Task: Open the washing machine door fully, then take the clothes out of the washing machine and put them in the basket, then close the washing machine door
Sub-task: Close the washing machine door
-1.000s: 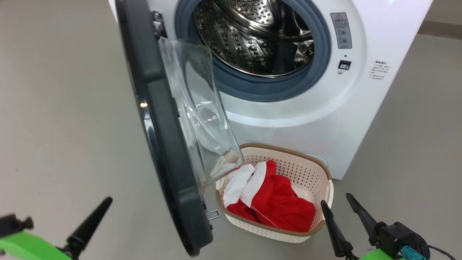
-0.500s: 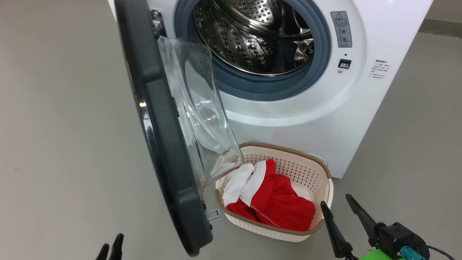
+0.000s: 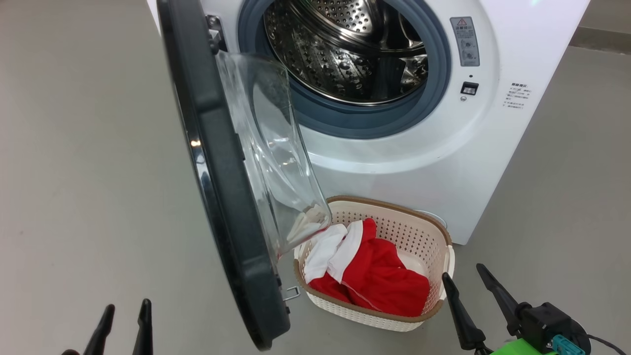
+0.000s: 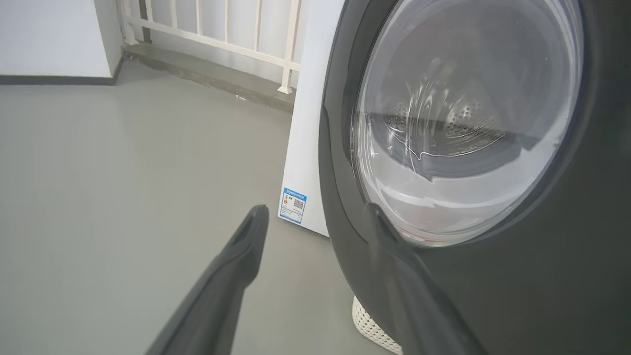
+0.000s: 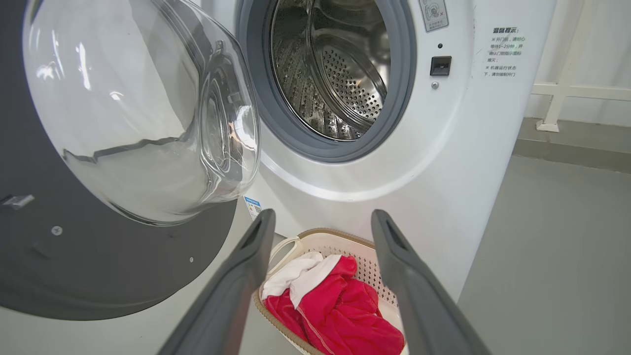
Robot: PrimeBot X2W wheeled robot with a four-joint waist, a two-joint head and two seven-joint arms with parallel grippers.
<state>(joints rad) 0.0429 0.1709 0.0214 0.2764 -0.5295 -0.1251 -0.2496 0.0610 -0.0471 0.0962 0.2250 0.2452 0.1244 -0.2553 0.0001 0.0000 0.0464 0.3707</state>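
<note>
Head view: the washing machine door (image 3: 217,172) stood swung wide out from the washing machine (image 3: 419,162). The steel drum (image 3: 345,49) looked bare as far as it showed. The basket (image 3: 394,203) sat on the floor just in front of the washing machine, with the red and white clothes (image 3: 384,281) heaped inside. The left gripper (image 3: 127,305) was out in front of the washing machine on the door's outer side, fingers apart and empty. The right gripper (image 3: 462,272) was in front of the washing machine, fingers apart and empty.

Left wrist view: the spread fingers faced the door's black outer rim; contact could not be told.

Right wrist view: the spread fingers framed the filled basket.

Judged: opening and unloading look done; closing the door remains.
</note>
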